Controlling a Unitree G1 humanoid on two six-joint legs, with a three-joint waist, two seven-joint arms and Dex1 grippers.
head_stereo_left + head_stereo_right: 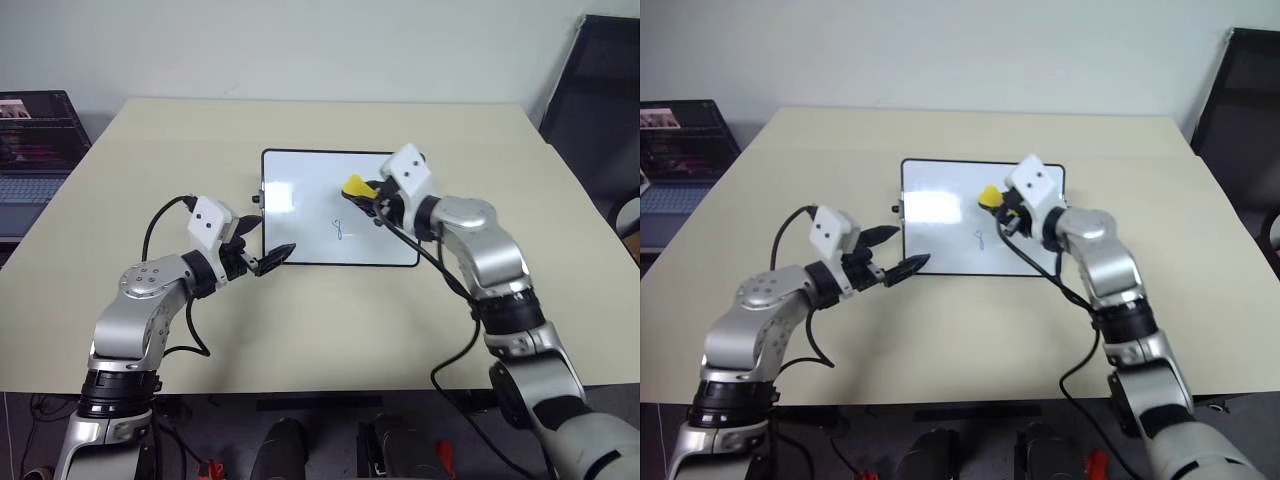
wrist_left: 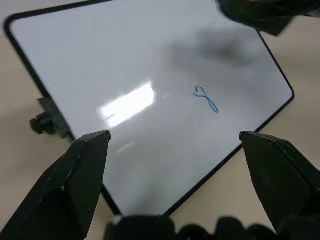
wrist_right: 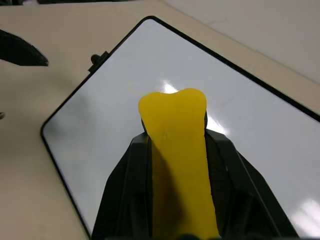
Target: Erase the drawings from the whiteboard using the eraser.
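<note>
Gripping the eraser (image 3: pixel 176 150) in our right claw (image 1: pixel 372 203) above the whiteboard (image 1: pixel 300 215), left claw (image 1: pixel 262 250) released beside its near corner, laptop (image 1: pixel 35 150) past the surface (image 1: pixel 300 330) edge.

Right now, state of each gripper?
Left gripper: open, holding nothing, at the near-left edge of the whiteboard.
Right gripper: shut on the eraser, above the whiteboard.

Silver arms, black joints, white wrist boxes, black cables, black-fingered left gripper (image 1: pixel 262 255).
</note>
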